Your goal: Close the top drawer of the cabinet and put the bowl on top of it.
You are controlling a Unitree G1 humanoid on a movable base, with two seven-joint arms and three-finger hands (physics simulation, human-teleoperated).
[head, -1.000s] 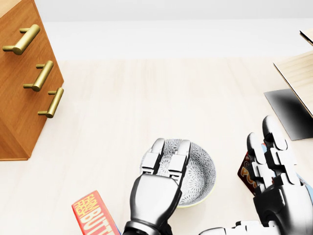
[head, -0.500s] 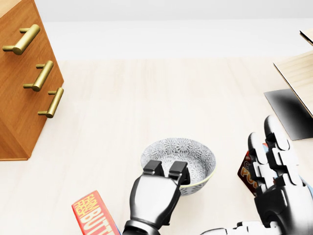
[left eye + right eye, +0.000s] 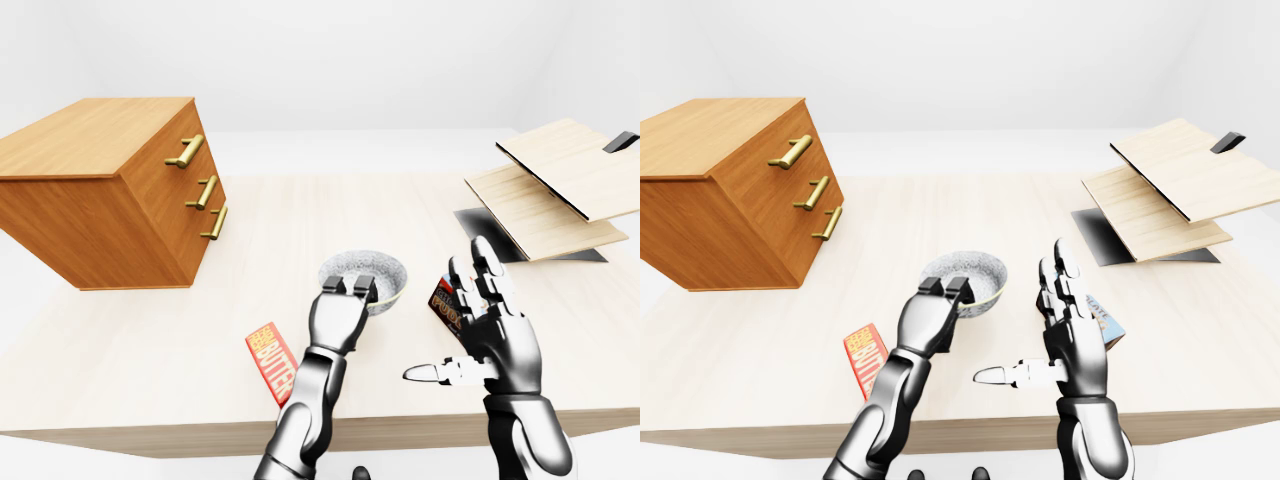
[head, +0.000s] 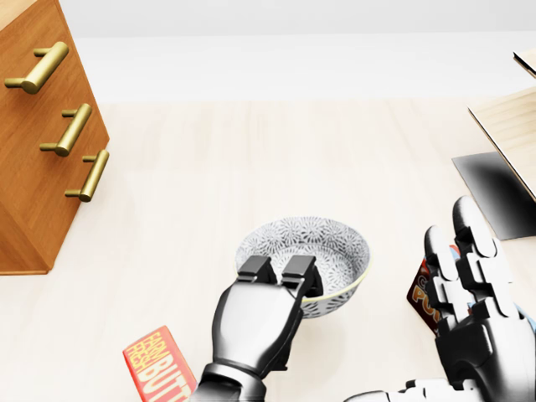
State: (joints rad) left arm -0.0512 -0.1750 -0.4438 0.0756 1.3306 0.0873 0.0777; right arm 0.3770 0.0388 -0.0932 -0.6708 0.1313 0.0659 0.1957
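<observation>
The grey patterned bowl (image 4: 327, 243) sits low in the middle of the head view, tipped slightly. My left hand (image 4: 276, 275) is shut on its near rim, fingers hooked over the edge into the bowl. My right hand (image 4: 469, 276) stands open to the right of the bowl, fingers spread and clear of it. The wooden cabinet (image 3: 100, 200) stands at the left of the left-eye view. It has three brass handles, and its top drawer (image 3: 186, 151) looks flush with the other fronts.
A red butter box (image 4: 159, 364) lies on the pale table (image 4: 251, 167), left of my left wrist. A dark packet (image 4: 421, 297) lies partly behind my right hand. Wooden boards (image 3: 560, 190) over a dark mat (image 4: 498, 193) lie at the right.
My left fingers have curled from flat inside the bowl to hooked over its near rim. The bowl has risen a little and tipped. The right hand has barely moved.
</observation>
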